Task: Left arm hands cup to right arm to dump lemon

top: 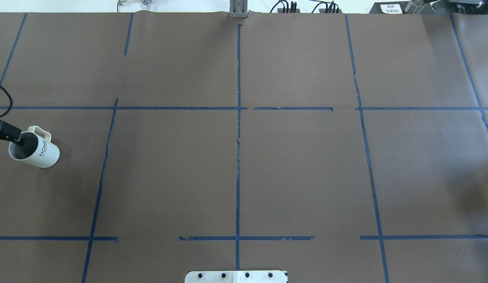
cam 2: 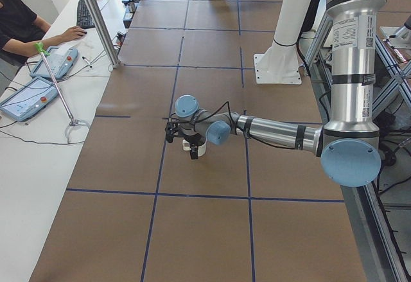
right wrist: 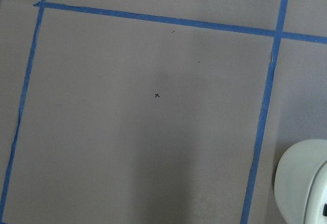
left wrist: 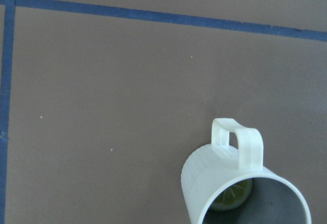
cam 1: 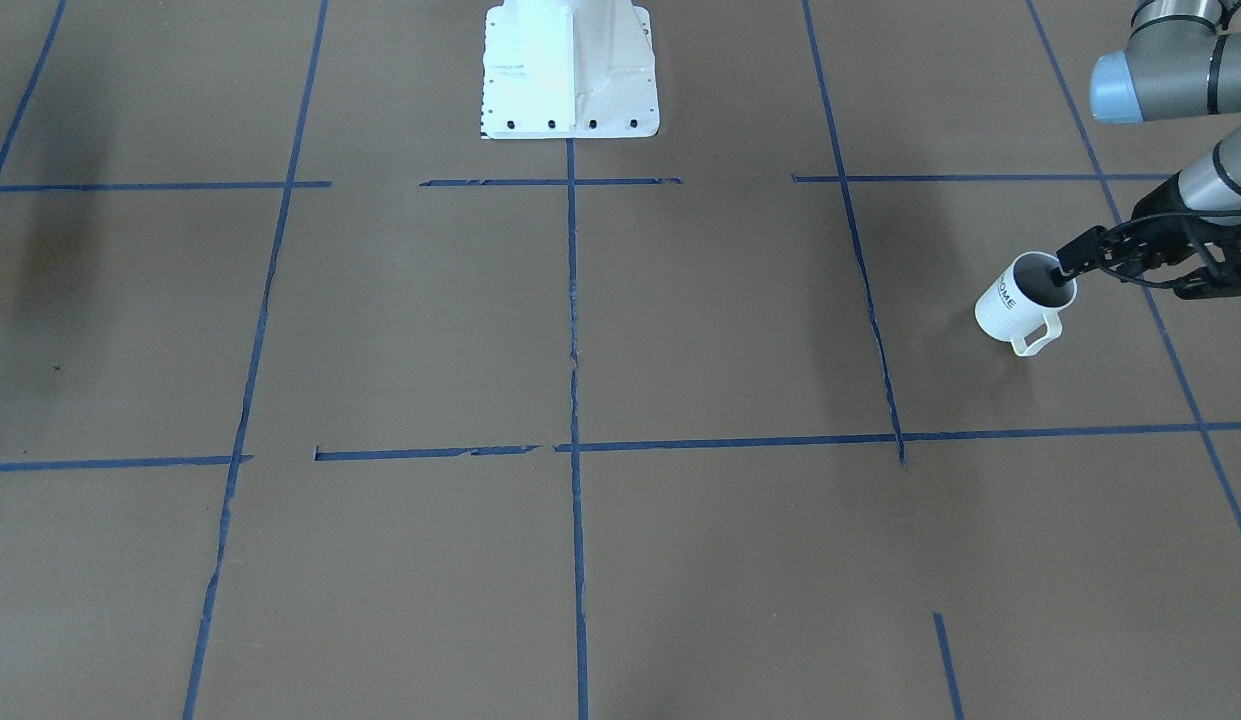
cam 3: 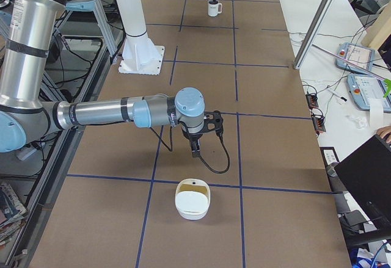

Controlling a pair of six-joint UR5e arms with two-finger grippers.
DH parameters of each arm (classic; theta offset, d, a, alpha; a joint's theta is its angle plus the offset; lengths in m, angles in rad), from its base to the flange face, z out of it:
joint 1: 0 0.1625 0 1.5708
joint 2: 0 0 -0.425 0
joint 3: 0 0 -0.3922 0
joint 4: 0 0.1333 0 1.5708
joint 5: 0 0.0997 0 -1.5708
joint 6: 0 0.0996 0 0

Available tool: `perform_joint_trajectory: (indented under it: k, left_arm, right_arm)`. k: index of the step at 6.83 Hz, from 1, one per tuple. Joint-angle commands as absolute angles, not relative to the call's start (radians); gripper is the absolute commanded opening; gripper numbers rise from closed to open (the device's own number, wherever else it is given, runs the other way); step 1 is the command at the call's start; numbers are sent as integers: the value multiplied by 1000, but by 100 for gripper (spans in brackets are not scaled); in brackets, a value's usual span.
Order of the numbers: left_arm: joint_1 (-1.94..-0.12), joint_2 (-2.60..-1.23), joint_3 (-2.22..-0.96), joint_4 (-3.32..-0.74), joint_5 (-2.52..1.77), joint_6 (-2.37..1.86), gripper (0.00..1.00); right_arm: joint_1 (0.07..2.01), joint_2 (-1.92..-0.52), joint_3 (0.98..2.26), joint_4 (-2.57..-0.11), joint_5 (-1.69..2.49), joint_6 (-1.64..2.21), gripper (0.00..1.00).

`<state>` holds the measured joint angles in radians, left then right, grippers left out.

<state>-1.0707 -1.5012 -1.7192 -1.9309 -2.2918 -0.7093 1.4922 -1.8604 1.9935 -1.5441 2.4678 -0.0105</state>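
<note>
The white ribbed cup (cam 1: 1020, 303) with "HOME" lettering stands at the table's far left end; it also shows in the overhead view (top: 35, 149) and in the left side view (cam 2: 194, 146). My left gripper (cam 1: 1068, 268) is open at the cup's rim opposite the handle, with one finger inside the mouth. The lemon (left wrist: 232, 196) lies at the bottom of the cup. My right gripper (cam 3: 195, 146) shows only in the right side view, hanging above the table; I cannot tell whether it is open or shut.
A white bowl (cam 3: 192, 201) sits on the table just in front of my right gripper and shows in the right wrist view (right wrist: 304, 183). The white robot base (cam 1: 570, 70) stands at the middle of the near edge. Blue tape lines cross the brown table. An operator and tablets (cam 2: 26, 96) are beside the table.
</note>
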Motion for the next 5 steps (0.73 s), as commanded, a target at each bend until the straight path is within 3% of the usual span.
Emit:
perform_joint_trajectory:
  k: [1, 2, 5]
  left_arm:
    - [-1026, -1502, -1694, -1982, -2246, -716, 49]
    - [-1026, -1500, -1698, -1985, -2250, -719, 3]
    - [-1026, -1522, -1736, -1974, -2273, -745, 0]
  right_arm:
    - [1482, -1859, 1996, -1543, 2488, -11, 100]
    - [1476, -1856, 1996, -1542, 2497, -12, 100]
    - [1405, -1849, 1991, -1340, 2487, 8, 93]
